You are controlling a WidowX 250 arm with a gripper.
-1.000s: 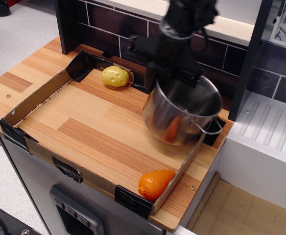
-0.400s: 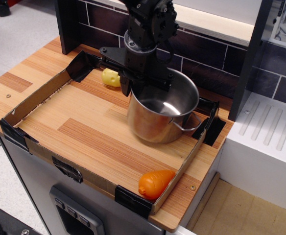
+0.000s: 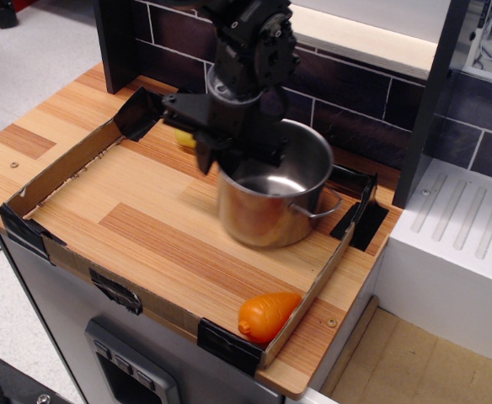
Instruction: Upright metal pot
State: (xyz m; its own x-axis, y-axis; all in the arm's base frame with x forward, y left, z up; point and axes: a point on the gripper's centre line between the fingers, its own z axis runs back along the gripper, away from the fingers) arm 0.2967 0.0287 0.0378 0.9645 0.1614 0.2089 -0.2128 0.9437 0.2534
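Note:
The metal pot [image 3: 267, 210] is shiny steel and stands upright, mouth up, on the wooden board inside the cardboard-edged tray [image 3: 69, 168]. One wire loop handle [image 3: 320, 208] sticks out on its right. My black gripper [image 3: 233, 158] reaches down over the pot's back-left rim and appears shut on that rim. The arm hides the rim's far-left part. The inside of the pot looks empty.
An orange toy carrot [image 3: 267, 316] lies in the tray's front right corner. A yellow toy potato [image 3: 183, 137] shows partly behind the gripper at the back. A dark tiled wall [image 3: 355, 93] runs behind, and a white sink unit [image 3: 457, 244] stands to the right.
The pot went from tilted and raised at the right to standing upright on the board. It and the gripper have moved left, toward the tray's middle.

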